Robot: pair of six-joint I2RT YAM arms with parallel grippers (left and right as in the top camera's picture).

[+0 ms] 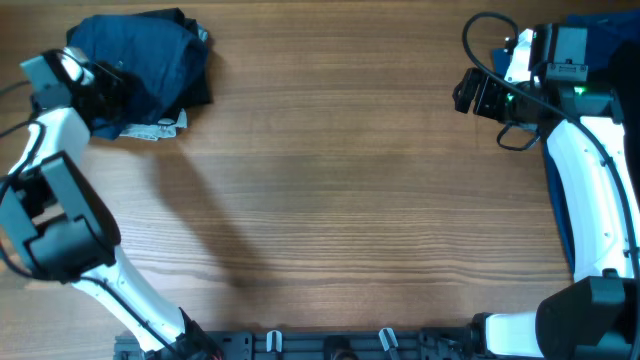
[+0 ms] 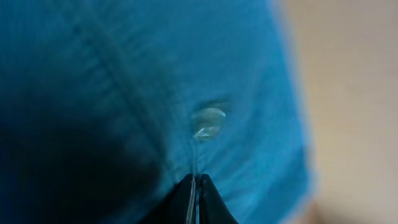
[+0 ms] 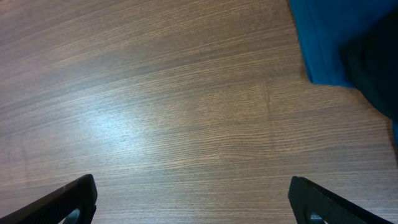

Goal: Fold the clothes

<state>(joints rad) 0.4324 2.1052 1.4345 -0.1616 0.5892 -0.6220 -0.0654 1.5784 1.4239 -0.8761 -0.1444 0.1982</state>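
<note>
The clothes [image 1: 140,65] lie in a crumpled dark navy heap at the table's far left corner. My left gripper [image 1: 108,88] is at the heap's left edge. In the left wrist view blue fabric [image 2: 124,81] fills most of the frame, very close and blurred, and a crease in it runs straight into the shut jaw tips [image 2: 196,182]. My right gripper [image 1: 468,92] hangs over bare wood at the far right. Its fingers are wide apart and empty [image 3: 199,202].
A whitish piece of cloth [image 1: 155,130] sticks out under the heap's front edge. More blue cloth [image 1: 605,30] lies at the far right edge behind the right arm. It also shows in the right wrist view [image 3: 323,43], with a dark piece [image 3: 379,62] beside it.
</note>
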